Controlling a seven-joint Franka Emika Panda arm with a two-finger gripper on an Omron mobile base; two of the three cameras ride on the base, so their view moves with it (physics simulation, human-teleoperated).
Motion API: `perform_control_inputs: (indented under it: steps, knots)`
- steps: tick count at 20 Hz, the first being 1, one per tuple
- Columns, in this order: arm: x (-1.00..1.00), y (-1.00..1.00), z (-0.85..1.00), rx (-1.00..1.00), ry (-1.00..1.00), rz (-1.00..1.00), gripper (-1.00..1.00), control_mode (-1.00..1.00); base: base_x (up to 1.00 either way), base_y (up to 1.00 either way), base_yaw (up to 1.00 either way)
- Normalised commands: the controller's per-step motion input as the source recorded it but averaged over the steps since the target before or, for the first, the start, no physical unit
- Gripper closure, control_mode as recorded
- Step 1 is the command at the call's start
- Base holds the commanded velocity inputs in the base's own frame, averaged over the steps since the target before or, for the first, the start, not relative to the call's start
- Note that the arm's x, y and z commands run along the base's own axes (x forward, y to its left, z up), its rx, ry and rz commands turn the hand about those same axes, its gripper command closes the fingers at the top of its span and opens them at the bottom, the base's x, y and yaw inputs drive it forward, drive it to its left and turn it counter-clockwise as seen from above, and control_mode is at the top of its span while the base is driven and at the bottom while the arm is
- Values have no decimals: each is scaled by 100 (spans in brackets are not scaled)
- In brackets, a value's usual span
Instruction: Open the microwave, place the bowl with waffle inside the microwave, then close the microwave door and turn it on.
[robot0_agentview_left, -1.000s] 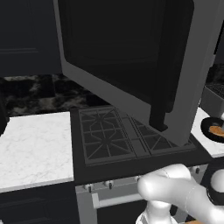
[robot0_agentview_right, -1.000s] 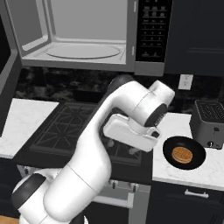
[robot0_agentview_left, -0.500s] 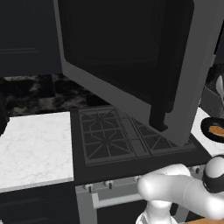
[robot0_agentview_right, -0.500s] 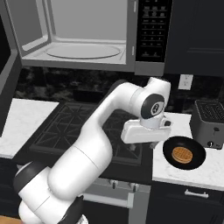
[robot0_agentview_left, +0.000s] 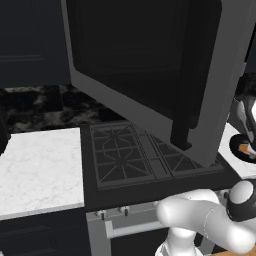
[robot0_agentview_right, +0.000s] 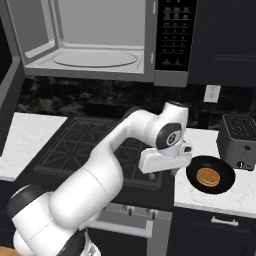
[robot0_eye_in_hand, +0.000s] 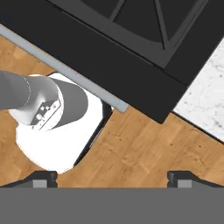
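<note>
The microwave (robot0_agentview_right: 100, 45) hangs above the stove with its cavity showing and its keypad (robot0_agentview_right: 172, 35) at the right. The microwave door (robot0_agentview_left: 150, 75) is swung wide open, its black bar handle (robot0_agentview_left: 182, 100) hanging over the burners. The black bowl (robot0_agentview_right: 210, 176) sits on the right counter with the golden waffle (robot0_agentview_right: 208, 177) in it; its edge also appears as the bowl (robot0_agentview_left: 245, 149). My gripper (robot0_agentview_right: 171, 169) hovers just left of the bowl over the floor in front of the stove's right corner, pointing down. In the hand view the gripper (robot0_eye_in_hand: 113, 180) is open over the wooden floor, with nothing between its fingertips (robot0_eye_in_hand: 43, 178).
A dark grey toaster (robot0_agentview_right: 239, 141) stands right behind the bowl. The black gas stove (robot0_agentview_left: 135, 155) lies under the open door. White marble counters flank it at left (robot0_agentview_left: 40, 170) and right (robot0_agentview_right: 220, 197). The open door blocks the space above the stove's left side.
The hand has swung right along the stove's front edge toward the bowl and dropped slightly. Bowl, waffle and door have not moved.
</note>
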Motion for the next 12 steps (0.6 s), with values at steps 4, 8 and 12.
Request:
perform_control_inputs:
  steps: [4,8,12]
  knots:
    - [44,-14,-2,-2,-13,0,-100,-100,0,0,0]
    - [42,-21,-19,-8,-9,0,-100,-100,0,0,0]
    - [45,-25,-55,-12,0,2,-100,-100,0,0,0]
